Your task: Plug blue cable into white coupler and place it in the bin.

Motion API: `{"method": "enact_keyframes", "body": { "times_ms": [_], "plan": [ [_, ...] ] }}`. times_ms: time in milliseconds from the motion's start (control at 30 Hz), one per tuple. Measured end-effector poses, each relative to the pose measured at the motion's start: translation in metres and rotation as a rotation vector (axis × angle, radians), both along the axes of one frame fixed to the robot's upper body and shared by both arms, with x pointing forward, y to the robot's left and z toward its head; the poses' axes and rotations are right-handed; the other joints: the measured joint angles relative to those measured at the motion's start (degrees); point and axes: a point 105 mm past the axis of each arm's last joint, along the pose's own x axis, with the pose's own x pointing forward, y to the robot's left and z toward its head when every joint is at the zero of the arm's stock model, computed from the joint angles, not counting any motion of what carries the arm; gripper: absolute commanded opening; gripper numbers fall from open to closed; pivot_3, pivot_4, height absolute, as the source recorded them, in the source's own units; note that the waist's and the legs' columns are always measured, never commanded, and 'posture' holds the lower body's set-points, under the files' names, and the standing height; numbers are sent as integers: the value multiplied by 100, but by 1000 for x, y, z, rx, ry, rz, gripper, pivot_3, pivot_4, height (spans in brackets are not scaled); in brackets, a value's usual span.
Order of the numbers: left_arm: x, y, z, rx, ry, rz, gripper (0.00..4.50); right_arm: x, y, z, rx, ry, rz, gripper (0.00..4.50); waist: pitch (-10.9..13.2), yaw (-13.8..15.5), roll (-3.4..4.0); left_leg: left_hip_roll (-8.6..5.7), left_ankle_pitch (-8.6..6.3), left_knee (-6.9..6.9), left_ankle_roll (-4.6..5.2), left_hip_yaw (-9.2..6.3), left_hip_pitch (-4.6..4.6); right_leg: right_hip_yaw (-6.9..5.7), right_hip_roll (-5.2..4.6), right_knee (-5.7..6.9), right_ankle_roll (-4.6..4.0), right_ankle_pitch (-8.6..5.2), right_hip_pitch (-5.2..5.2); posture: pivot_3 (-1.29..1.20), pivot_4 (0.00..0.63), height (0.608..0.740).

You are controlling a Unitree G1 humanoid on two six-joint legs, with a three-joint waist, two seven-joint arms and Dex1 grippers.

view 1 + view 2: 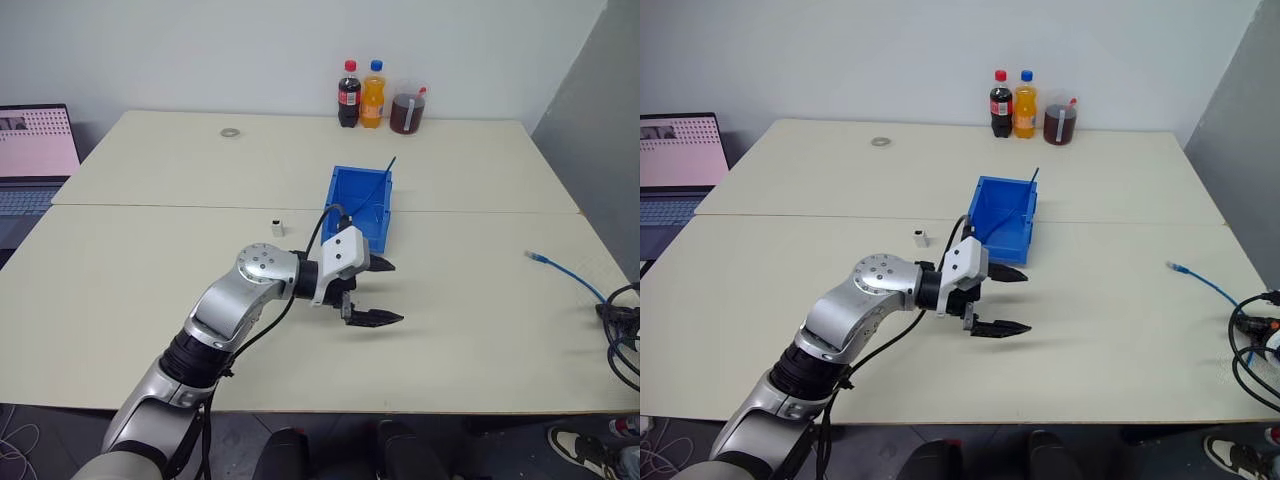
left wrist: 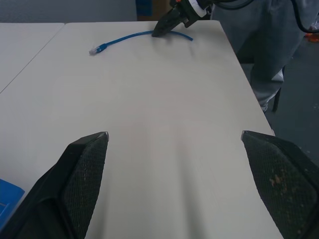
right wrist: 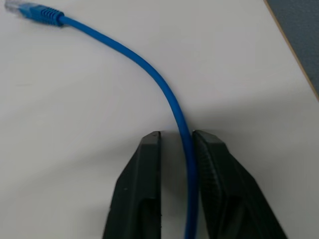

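Two black fingers of the right hand point(image 3: 175, 144) are closing around the blue cable point(image 3: 149, 69) against the counter point(image 1: 150, 260) near its right edge. Left hand point(image 1: 385, 292) hovers wide open just before the bin point(image 1: 358, 205), white coupler point(image 1: 276, 227) nearby.

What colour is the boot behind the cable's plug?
Blue, like the blue cable; clearest in the right wrist view.

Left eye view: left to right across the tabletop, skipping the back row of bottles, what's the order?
Laptop → metal ring → white coupler → left gripper and bin, overlapping in order → blue cable, its plug end lying on the table.
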Motion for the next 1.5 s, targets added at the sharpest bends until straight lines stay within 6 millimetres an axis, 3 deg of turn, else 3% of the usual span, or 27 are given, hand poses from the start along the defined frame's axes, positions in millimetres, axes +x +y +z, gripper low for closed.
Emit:
{"method": "enact_keyframes", "body": {
  "times_ms": [100, 267, 367, 500, 600, 633, 733, 800, 900, 1067, 1367, 1500],
  "plan": [
    [0, 0, 0, 1, -3, 2, 4500, -5, 7, 0, 6, 7, 62, 59, -1, 1, 1, 0, 0, -1, 0, -1, 1, -1, 1, 0, 0, 0, 0, 0, 150, 740],
    [4, 3, -1, 8, -17, 26, 4500, -11, 28, 2, -141, 29, 281, 59, -1, -15, 3, 1, 0, -3, 0, -7, 6, 5, 1, 2, 1, -1, 0, 0, 150, 740],
    [6, 14, -6, 18, -3, 67, 4500, -6, 63, 12, -204, -12, 470, 59, -1, -91, 10, 4, 0, -4, 0, -7, 13, 7, 3, 9, 1, -1, 0, 0, 150, 740],
    [0, 50, -30, 87, 54, 169, 4500, 1, 114, 30, -271, -84, 686, 59, 0, -163, 10, 25, 1, -10, -2, -11, 20, 9, 12, 12, 0, -2, -1, 0, 150, 740],
    [-13, 91, -57, 173, 135, 277, 4500, 6, 163, 30, -264, -139, 837, 59, 5, -179, 3, 36, 1, -14, -2, -14, 23, 7, 9, 13, -5, -4, -3, 0, 150, 740],
    [-18, 112, -67, 204, 171, 348, 4500, 9, 190, 28, -247, -165, 908, 59, 6, -172, 2, 40, 1, -14, -2, -15, 22, 6, -2, 17, -6, -5, -6, 0, 150, 740],
    [-21, 136, -71, 228, 185, 436, 4500, 11, 221, 26, -231, -184, 980, 59, 10, -102, 4, 30, 1, -11, -2, -16, 13, -1, -18, 18, -6, -6, -12, 0, 150, 740],
    [-30, 161, -79, 256, 210, 515, 4500, 18, 253, 29, -206, -229, 1027, 59, 9, -103, -3, 30, 1, -10, -2, -5, 10, 3, -27, 11, -2, -6, -14, 0, 150, 740],
    [-36, 177, -80, 250, 198, 580, 4500, 20, 296, 22, -139, -246, 1096, 59, 4, -83, -11, 29, 1, -11, -2, -5, 3, 2, -37, 8, -2, -7, -20, 0, 150, 740],
    [-37, 201, -80, 222, 199, 685, 4500, 18, 338, 11, -104, -224, 1167, 59, 4, -48, -10, 37, 1, -14, -2, -10, -2, -2, -37, 17, -10, -11, -32, 0, 150, 740],
    [-31, 222, -83, 190, 178, 730, 4500, 24, 351, 7, -83, -204, 1157, 59, 1, -45, -8, 38, 1, -14, -2, -9, 2, -6, -33, 23, -13, -11, -33, 0, 150, 740],
    [-26, 226, -82, 182, 172, 738, 4500, 24, 351, 4, -67, -179, 1152, 777, 1, -45, -8, 39, 1, -14, -2, -10, 2, -6, -33, 24, -13, -11, -33, 0, 150, 740]
  ]
}}
